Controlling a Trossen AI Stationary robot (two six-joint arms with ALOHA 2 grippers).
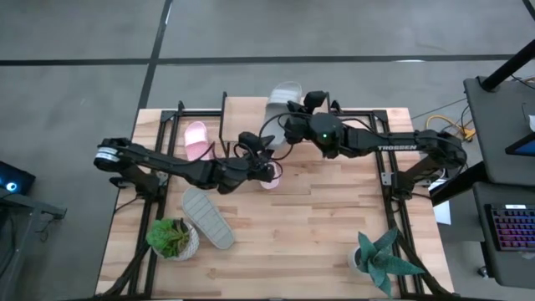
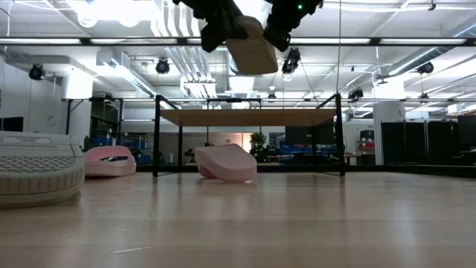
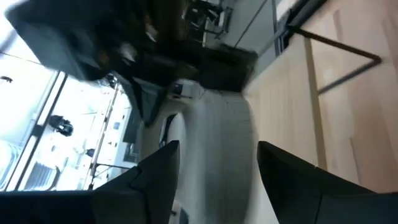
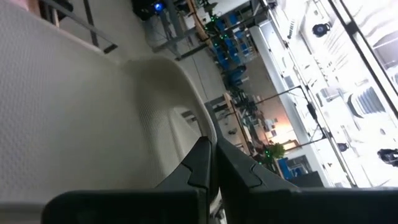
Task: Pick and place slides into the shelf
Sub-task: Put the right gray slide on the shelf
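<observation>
While right gripper (image 1: 294,106) jaws clamp grey slide (image 1: 282,104) above shelf (image 2: 249,117), left gripper (image 1: 269,144) jaws apart

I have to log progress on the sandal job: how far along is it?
Done: nothing yet. In hand: a grey slide is up in the air, the right gripper shut on it, the left gripper open around it. Left: two pink slides and a grey slide on the table.

The raised grey slide (image 2: 253,48) is partly covered by both arms in the low view. The second grey slide (image 2: 37,170) is cut by that picture's edge. One pink slide (image 1: 272,174) lies mostly hidden under the left gripper (image 1: 266,167).
</observation>
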